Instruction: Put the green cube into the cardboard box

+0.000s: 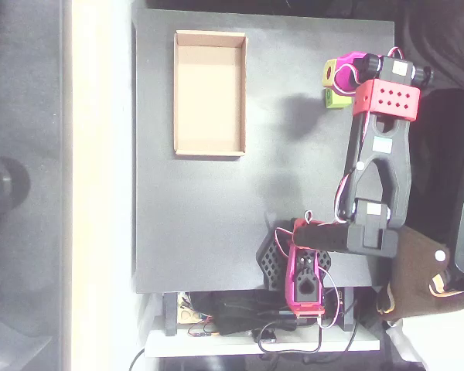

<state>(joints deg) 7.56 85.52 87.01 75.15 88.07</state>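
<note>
In the overhead view the magenta gripper (334,83) sits directly over the green cube (336,100) near the table's (216,216) right edge. Its jaw opening cannot be made out. The cardboard box (209,93) lies well apart, toward the far-left corner.

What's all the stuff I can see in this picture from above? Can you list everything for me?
Cardboard box: one, tan, open and empty, upper left of the tabletop.
Green cube: one, lime, upper right of the tabletop, partly under the gripper.
Table: one, black, middle of the picture.
Cables: a bundle, black, red and white, at the table's bottom edge.
Robot arm: one, black with red and magenta parts, along the right side.
Gripper: one, magenta with a yellow patch, above the cube; open or shut is unclear.
</note>
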